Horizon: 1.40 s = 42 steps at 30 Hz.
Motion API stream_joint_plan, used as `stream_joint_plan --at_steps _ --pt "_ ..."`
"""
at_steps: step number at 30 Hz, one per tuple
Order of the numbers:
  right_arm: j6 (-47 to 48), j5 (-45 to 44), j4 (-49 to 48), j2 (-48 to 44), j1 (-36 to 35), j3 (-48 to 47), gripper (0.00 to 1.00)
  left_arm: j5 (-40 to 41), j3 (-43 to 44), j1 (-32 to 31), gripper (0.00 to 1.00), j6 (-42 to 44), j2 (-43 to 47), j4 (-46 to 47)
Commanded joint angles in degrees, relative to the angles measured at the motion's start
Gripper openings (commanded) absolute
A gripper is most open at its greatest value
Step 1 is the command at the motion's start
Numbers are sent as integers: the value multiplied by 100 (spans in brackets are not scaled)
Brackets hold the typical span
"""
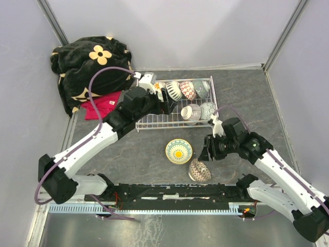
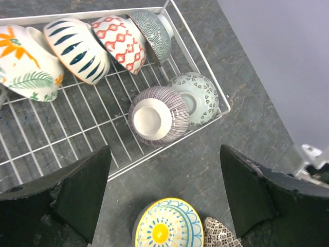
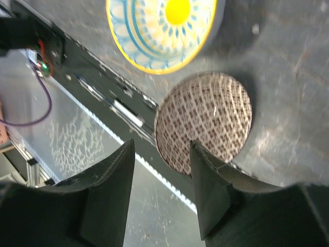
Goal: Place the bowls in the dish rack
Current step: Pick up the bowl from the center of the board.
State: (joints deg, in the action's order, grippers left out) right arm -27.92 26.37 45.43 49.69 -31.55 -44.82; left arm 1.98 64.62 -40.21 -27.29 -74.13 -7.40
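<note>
Black left claw [image 2: 164,195] reaches wide-open over dish rack [image 2: 77,128]; right claw [image 3: 162,154] half-open, empty, near checked bowl [image 3: 205,118]

bowls [image 2: 152,117] in view: 9 | in the dish rack [image 1: 175,125]: 7 | on the table [image 1: 144,154]: 2, one yellow sunburst bowl [image 1: 179,151], one brown-checked bowl [image 1: 199,170] | dish racks: 1 | robot arms: 2, left arm [image 1: 97,139], right arm [image 1: 277,164] | black flowered blanket [image 1: 87,62]: 1 | red cloth [image 1: 103,106]: 1
</note>
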Motion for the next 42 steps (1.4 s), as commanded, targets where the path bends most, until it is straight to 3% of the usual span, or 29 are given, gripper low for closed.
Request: stream_joint_plan --at_steps 1,7,17,19,22,23,25,31,35,38,42 --pt "-320 -513 561 -438 -433 232 54 213 -13 30 93 -40 589 -819" --pt "-514 -844 604 -424 -997 346 54 320 -398 30 93 -57 1105 -1021" --pt "-842 -1408 -157 498 -2172 498 52 383 -528 30 93 -73 1337 -1130" --pt "-883 -1508 -263 671 -2316 481 44 378 -537 30 93 -75 1334 -1133" --pt "-956 -1662 -331 689 -2425 392 13 374 -530 35 93 -75 1343 -1154" --pt "-956 -1725 -270 653 -2434 334 6 381 -529 30 93 -68 1348 -1150" --pt "-935 -1868 -102 530 -2442 171 2 390 -521 33 93 -71 1353 -1158" --pt "-773 -2152 512 249 -2443 -719 1 401 -445 30 93 -57 1298 -1118" --pt "-473 -2521 885 342 -2435 -1819 1 469 -306 31 93 -44 1264 -1085" --pt "-152 -2806 938 813 -2297 -2693 1 585 -239 53 93 -23 1314 -994" --pt "219 -2530 506 1603 -1826 -3776 1 681 -117 107 93 1 1382 -939"
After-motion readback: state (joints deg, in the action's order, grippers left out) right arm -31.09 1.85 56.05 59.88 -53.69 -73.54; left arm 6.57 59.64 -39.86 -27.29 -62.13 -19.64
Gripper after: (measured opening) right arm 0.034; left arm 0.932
